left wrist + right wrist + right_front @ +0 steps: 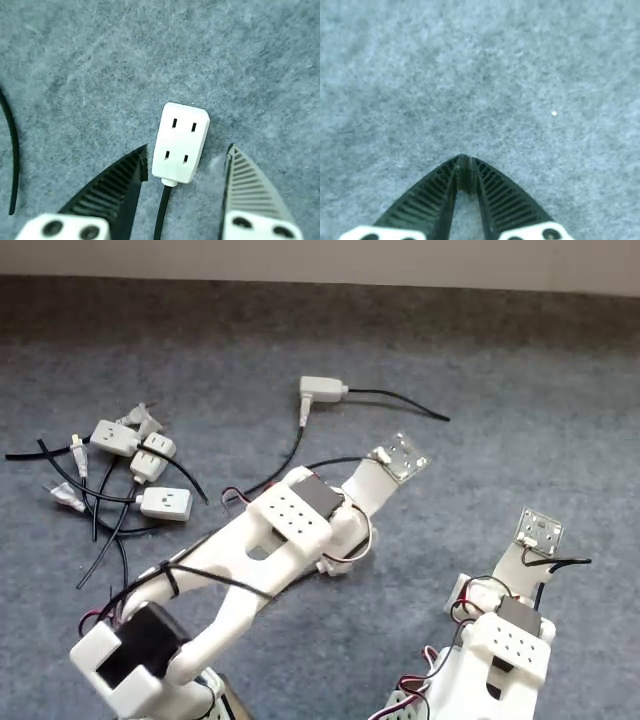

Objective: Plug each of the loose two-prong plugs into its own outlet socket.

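A white outlet socket with two pairs of slots and a black cord lies flat on the grey carpet. My left gripper hovers over it, open, one finger on each side and neither touching it. In the high view the left arm stretches toward the middle of the carpet and hides that socket. My right gripper is shut on nothing above bare carpet; its arm is at the front right. Several loose plugs and sockets with black cords lie tangled at the left.
Another white socket piece with two black cords lies beyond the left arm, toward the back. A black cord runs along one edge of the left wrist view. Bare carpet spreads across the right and back.
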Robot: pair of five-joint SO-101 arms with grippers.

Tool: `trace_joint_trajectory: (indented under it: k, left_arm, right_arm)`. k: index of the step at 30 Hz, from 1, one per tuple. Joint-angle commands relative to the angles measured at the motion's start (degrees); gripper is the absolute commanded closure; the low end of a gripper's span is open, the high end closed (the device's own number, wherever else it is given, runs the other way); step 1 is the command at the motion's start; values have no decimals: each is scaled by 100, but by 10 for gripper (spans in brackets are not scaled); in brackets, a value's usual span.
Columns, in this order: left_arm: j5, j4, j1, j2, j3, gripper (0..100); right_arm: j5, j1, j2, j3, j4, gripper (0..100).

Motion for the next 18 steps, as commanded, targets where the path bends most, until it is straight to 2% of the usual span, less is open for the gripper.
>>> trace_joint_trajectory:
  k: [1, 7, 12, 18]
  left_arm:
    - [-149, -18, -180, 268, -242, 744]
    - [-167, -185, -576, 848, -532, 744]
    - [-167, -158, -356, 1156, -576, 750]
    - [-176, -176, -101, 1262, -593, 877]
  right_arm:
    - [62, 75, -22, -22, -127, 991]
    - [62, 75, -22, -22, -127, 991]
    - [62, 75, -22, -22, -127, 991]
    - [62, 75, -22, -22, -127, 991]
